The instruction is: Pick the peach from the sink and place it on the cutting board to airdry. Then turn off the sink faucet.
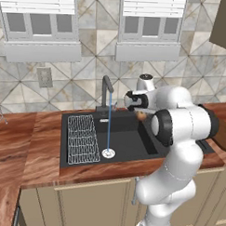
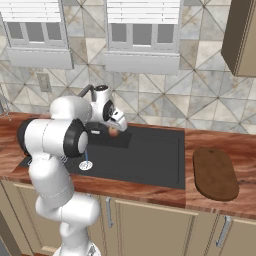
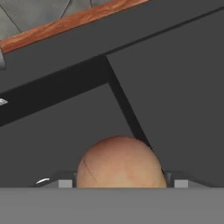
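While water runs from the sink faucet [image 1: 106, 89] in a thin stream down to the white drain disc [image 1: 108, 154], we judge the task roughly at its first third. Largest first: the black sink [image 2: 150, 160] sits in the wood countertop [image 1: 20, 143], with the white wire rack [image 1: 82, 138] on its left drainer section. The cutting board [image 2: 215, 173] lies bare on the counter to the right of the basin, well apart from the arm. The gripper [image 2: 116, 130] hangs above the basin's rear part, near the faucet. The peach [image 3: 120, 162] sits between its fingers, pinched there as far as we can tell, and appears lifted clear of the sink floor; it shows as a small orange spot at the gripper tip in the left base view. Left to do: carry it across to the board, release, then shut off the faucet.
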